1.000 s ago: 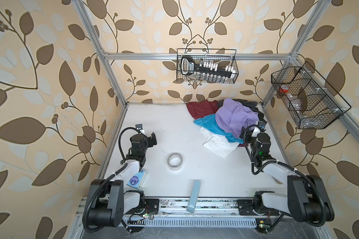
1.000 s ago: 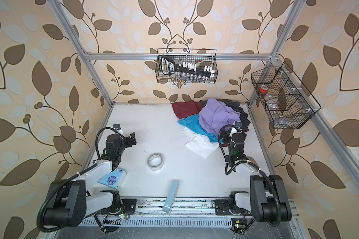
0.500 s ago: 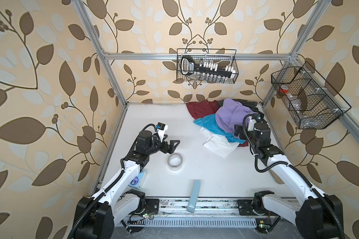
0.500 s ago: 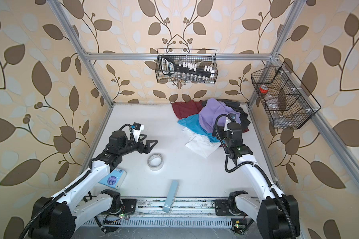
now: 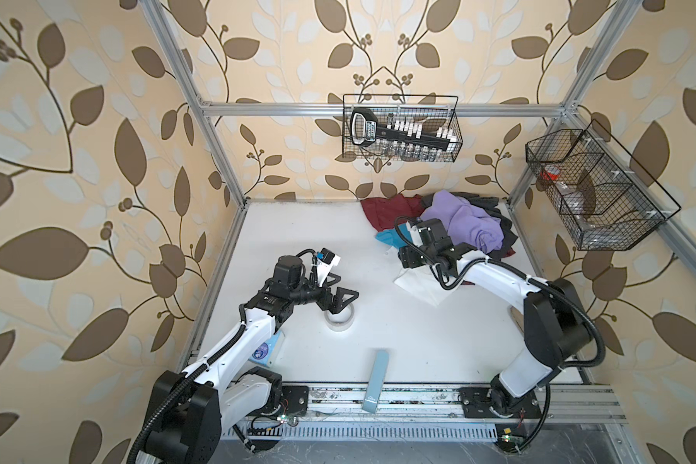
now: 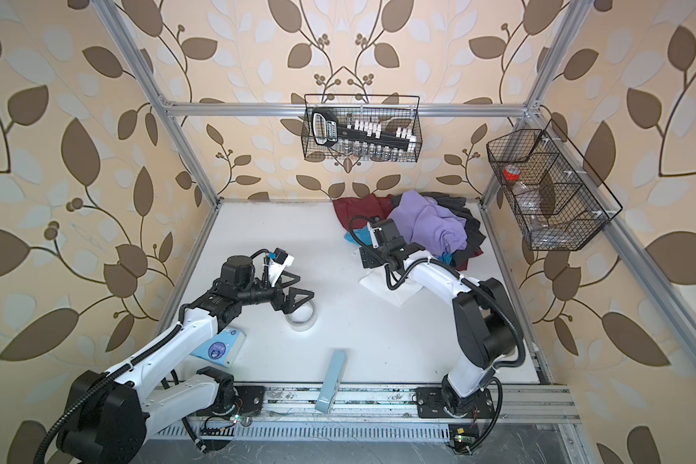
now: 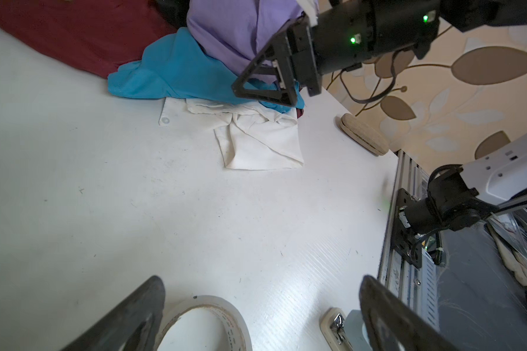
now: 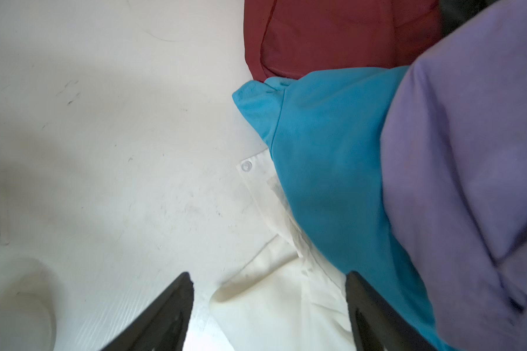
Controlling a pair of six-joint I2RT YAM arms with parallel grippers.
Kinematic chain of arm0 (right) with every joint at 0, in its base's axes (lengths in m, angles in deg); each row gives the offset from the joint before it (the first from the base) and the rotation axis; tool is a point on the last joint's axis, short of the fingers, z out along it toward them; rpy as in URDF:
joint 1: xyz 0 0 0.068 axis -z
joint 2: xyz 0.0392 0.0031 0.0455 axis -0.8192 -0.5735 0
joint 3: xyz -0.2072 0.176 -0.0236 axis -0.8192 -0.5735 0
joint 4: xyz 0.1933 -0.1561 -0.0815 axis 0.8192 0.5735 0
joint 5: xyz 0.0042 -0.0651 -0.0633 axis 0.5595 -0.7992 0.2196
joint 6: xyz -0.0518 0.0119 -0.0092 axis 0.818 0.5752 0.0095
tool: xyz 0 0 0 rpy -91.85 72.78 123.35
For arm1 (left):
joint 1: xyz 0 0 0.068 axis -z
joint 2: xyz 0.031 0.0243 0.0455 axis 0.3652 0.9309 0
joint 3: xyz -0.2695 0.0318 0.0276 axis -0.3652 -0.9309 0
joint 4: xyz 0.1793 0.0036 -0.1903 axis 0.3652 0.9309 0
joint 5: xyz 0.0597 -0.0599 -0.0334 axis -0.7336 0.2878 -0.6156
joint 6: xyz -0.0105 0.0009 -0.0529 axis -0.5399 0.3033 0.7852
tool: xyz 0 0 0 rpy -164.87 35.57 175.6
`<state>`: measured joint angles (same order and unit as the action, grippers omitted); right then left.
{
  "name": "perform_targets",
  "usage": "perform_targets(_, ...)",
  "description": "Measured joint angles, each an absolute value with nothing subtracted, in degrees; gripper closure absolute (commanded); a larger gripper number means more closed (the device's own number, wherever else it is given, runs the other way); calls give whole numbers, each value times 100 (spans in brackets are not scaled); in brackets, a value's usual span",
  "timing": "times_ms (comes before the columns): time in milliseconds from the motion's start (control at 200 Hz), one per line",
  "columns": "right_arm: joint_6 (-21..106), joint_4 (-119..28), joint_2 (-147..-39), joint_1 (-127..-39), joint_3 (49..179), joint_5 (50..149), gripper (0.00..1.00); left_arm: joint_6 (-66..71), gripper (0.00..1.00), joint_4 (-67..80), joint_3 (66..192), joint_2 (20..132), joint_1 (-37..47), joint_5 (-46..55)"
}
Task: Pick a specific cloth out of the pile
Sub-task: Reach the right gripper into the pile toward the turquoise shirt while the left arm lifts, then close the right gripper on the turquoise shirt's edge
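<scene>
Right gripper (image 8: 268, 275) hangs with its jaws spread and empty at the near edge of the pile (image 5: 465, 225), which fills the far right corner of the table (image 5: 298, 241). In the pile, the lilac garment (image 8: 469, 152) lies on top of the turquoise cloth (image 8: 332, 170). The turquoise cloth overlaps the white collared shirt (image 8: 274, 307) and touches the maroon garment (image 8: 332, 36).

Expect the turquoise cloth to be light and limp, and likely to drag its neighbours. Recommended hold: the exposed folded corner (image 8: 256, 97) beside the maroon garment, clear of lilac and white fabric.

Left gripper (image 7: 260, 279), likewise spread and empty, hovers over the tape roll (image 7: 238, 316).
</scene>
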<state>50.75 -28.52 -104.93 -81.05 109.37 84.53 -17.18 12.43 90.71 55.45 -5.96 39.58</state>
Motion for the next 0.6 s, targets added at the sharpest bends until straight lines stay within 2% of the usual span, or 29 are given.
perform_targets(290, 5316, -2286, -11953, -8098, 12653, 8320, 26, -1921, 1, 1367, 9073, 5726, -596, 4164)
perform_targets(600, 5436, -1656, -12786, -7967, 13551, 7776, 26, -2033, 1, 1428, 9158, 5739, -596, 4386)
